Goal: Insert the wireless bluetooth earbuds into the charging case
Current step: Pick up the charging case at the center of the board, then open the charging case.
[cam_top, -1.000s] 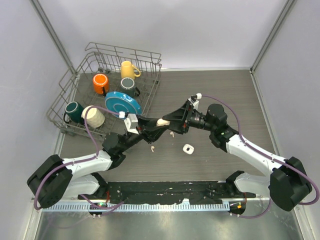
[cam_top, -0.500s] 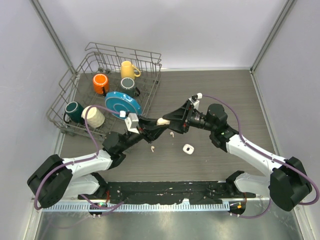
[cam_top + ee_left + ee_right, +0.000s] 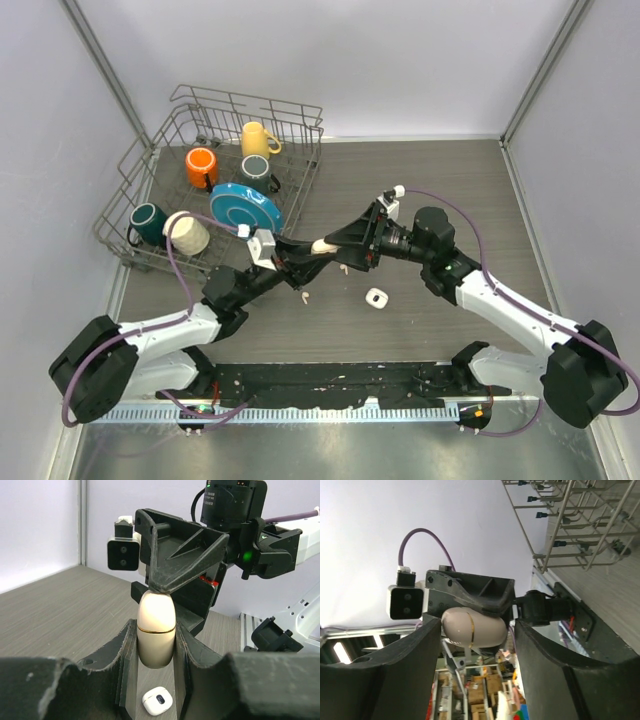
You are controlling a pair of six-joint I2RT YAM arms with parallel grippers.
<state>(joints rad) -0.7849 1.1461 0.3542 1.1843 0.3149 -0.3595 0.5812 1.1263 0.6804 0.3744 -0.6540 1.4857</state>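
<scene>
Looking down from above, I see both arms meeting over the middle of the table [image 3: 450, 180], with the cream, egg-shaped charging case [image 3: 323, 243] held in the air between them. From the left wrist, the left gripper [image 3: 156, 626] has its 2 fingers pressed against the sides of the case's lower half, clamping it upright with the thin gold seam just above the fingertips; that seam looks closed. The right gripper [image 3: 476, 621] comes at the case from the opposite end. Its fingers stand on either side of the cap, but I cannot tell from either wrist view whether they press on it or merely flank it. On the table, an earbud [image 3: 303, 296] lies just on the near side of the left gripper, and a second earbud [image 3: 343, 268] is half hidden under the right gripper. I make out only these 2. A slightly larger white piece [image 3: 376, 297] with a dark spot lies near them, too small for me to identify. A dish rack [image 3: 250, 98] sits at the far left.
</scene>
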